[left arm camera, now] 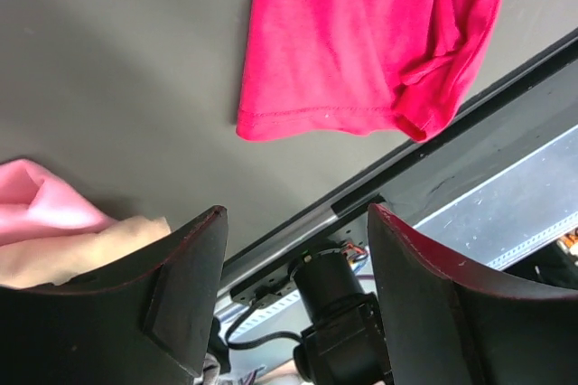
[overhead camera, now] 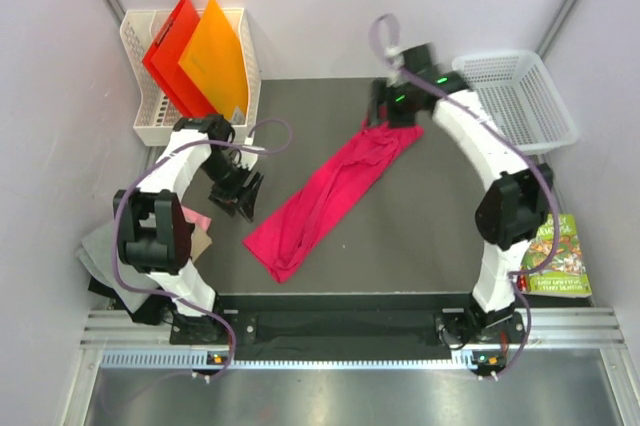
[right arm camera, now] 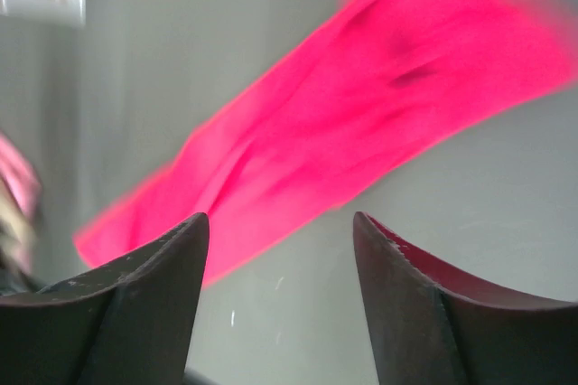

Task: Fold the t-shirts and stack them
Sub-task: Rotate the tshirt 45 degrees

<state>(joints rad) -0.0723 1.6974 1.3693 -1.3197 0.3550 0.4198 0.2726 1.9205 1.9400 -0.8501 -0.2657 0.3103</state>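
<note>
Magenta shirt (overhead camera: 330,196) lies in a long rumpled strip, one end just under your right gripper (right arm camera: 280,295), the other hem ahead of your left gripper (left arm camera: 293,286). Both grippers are spread and empty. Pinching only one layer could pull the fold apart.

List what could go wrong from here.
The shirt lies bunched in a narrow slanted strip; folding it as is may trap creases. Its near hem lies by the front edge of the mat, so a pull could drag it off. The left tool hangs open beside the folded pile, which a swing might knock.
</note>
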